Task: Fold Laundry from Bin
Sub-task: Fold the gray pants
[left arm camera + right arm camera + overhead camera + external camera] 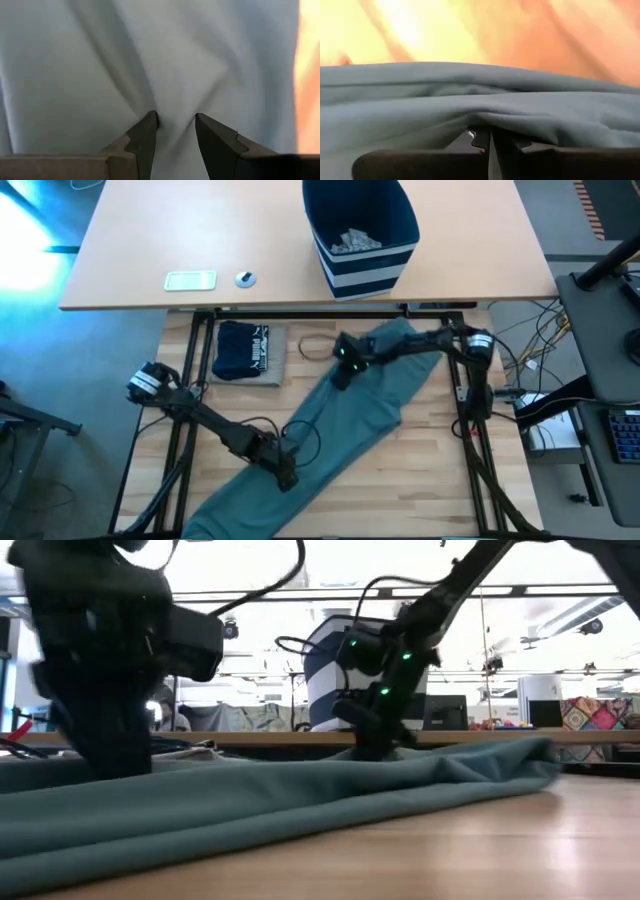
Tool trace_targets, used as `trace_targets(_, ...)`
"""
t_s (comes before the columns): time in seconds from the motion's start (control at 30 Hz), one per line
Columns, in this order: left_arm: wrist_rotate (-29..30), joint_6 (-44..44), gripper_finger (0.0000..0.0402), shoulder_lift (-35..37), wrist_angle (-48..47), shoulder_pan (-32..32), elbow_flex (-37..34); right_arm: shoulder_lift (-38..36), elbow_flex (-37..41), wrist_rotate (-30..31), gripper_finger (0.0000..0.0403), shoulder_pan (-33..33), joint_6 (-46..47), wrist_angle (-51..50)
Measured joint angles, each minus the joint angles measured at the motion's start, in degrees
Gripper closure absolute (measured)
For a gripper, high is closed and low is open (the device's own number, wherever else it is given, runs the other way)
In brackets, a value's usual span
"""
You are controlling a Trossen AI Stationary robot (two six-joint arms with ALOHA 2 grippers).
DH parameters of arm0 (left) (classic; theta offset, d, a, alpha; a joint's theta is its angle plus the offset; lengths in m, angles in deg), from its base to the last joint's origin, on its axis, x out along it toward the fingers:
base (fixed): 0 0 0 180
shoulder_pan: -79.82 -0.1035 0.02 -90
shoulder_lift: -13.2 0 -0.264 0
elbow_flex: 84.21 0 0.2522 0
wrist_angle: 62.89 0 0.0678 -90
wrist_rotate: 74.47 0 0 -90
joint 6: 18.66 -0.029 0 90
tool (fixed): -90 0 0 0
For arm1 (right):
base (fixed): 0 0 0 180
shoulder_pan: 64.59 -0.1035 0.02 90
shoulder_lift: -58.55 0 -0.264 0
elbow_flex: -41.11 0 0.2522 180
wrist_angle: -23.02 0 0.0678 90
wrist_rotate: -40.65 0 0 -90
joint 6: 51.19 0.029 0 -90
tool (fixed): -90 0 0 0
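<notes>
Progress, done: one navy garment with white lettering lies folded into a compact rectangle on the tabletop, well clear of both sets of fingers. Judged complete.
Progress, in hand: the large teal-green garment is out of the bin and spread in a long diagonal strip across the tabletop. It looks smoothed but shows no fold yet; I judge this the stretching or flattening step.
Progress, left: small grey pieces sit in the bin, which stands on the farther desk beyond the right arm's fingers. No beige garment is visible. More than half the work appears outstanding.
Left gripper: arm reaches low across the tabletop to the strip's near section. Its fingers stand partly apart and press down into the cloth, with a ridge of teal fabric gathered between them. Judged a pinch on a thick fold.
Right gripper: arm extends from the right-hand side, wrist tipped downward, at the garment's far edge. Its fingers are closed tight, with the cloth edge draped over and around the tips. Judged to be gripping the hem.
Relation: the two sets of fingers hold the same garment well apart along its length, with the cloth lying flat between them.
Other items: a flat white device and a small round object rest on the desk, far from either set of fingers.
</notes>
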State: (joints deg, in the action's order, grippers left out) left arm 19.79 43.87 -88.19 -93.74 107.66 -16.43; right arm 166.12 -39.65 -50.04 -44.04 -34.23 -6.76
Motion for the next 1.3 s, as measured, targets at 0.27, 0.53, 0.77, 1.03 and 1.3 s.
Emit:
trace_targets(0.27,1.54,-11.35,0.0276,4.64,-10.44,-8.34,-0.4,-0.96,-10.85,-7.04,0.039,2.69,-9.74,-20.6)
trace_targets(0.53,-2.42,-19.7,0.0276,7.22,-2.85,-7.38,-0.38,-11.69,-6.03,-10.74,0.039,-7.57,-5.2,-40.97)
trace_targets(0.77,-2.45,-17.82,0.0276,4.1,2.56,-3.59,-0.57,-13.3,10.66,-4.64,0.039,-18.76,8.34,-20.64)
trace_targets(1.03,-6.73,-11.36,0.0276,7.21,0.63,1.66,-0.34,-16.64,15.5,-10.31,0.039,-26.14,11.39,-33.42)
trace_targets(1.3,-8.81,-16.66,0.0276,7.06,9.38,-1.12,1.48,-29.24,12.27,-8.39,0.039,-29.02,25.52,-32.81)
